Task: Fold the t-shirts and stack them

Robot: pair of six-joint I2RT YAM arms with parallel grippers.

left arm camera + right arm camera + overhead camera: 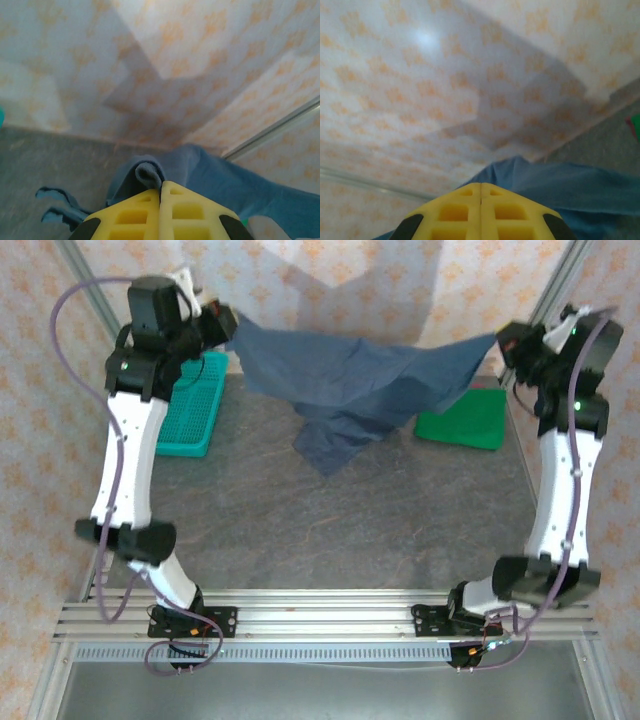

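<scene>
– Over the far left of the tabletop (300, 520), left gripper (224, 324): how wide?
– Fully closed. Wrist view: yellow fingers (135, 215) pressed together at the left gripper (161, 188), no gap at the seam. Clamped on a bunched fold of the slate-blue t-shirt (149, 175), cloth spilling out past the tips to both sides.
– Right gripper (503, 340)?
– Same. Closed all the way, fingers (510, 215) flush at the right gripper (480, 186). Slate-blue t-shirt (560, 182) coming out from just behind the tips; actual pinch point hidden, but from above the cloth corner runs straight into the jaws. Counted as gripped.
– Position of the slate-blue t-shirt (350, 380)?
– Strung between both grippers across the far side, lifted off the tabletop at both ends, top edge sagging in the middle. Loose lower part hanging in a point toward the centre; resting on the surface or just above, cannot tell.
– Green t-shirt (465, 420)?
– Flat on the far right of the tabletop, just beside the right arm, below the held cloth's right end. Touching the blue one or not: cannot tell.
– Anything else?
– Teal mesh basket (195, 405) at far left beside the left arm, well apart from the green t-shirt. Patterned backdrop (330, 280) behind.
</scene>
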